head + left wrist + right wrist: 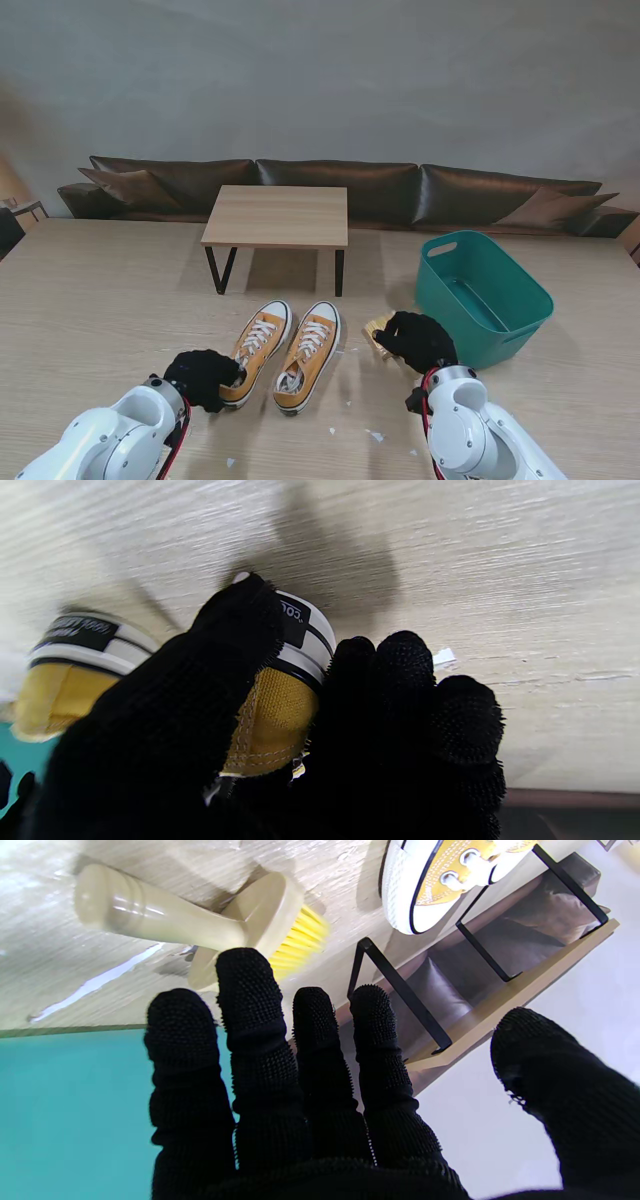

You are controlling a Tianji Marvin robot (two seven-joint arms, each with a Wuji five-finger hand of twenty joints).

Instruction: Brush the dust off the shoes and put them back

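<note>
Two yellow canvas shoes with white soles lie side by side on the table, the left shoe (258, 348) and the right shoe (308, 355), toes pointing away from me. My left hand (204, 377) in its black glove is at the left shoe's heel (277, 705), thumb on one side and fingers on the other, closed around it. The other shoe's heel (70, 680) shows beside it. A wooden brush (380, 327) with yellow bristles (300, 937) lies on the table. My right hand (416, 340) hovers over the brush handle (150, 917), fingers (250, 1005) spread, holding nothing.
A teal plastic basket (500, 318) stands right of the right hand. A low wooden stand with black legs (278, 215) sits beyond the shoes, with a dark sofa (470, 195) behind it. White scraps (375, 435) lie on the table near me.
</note>
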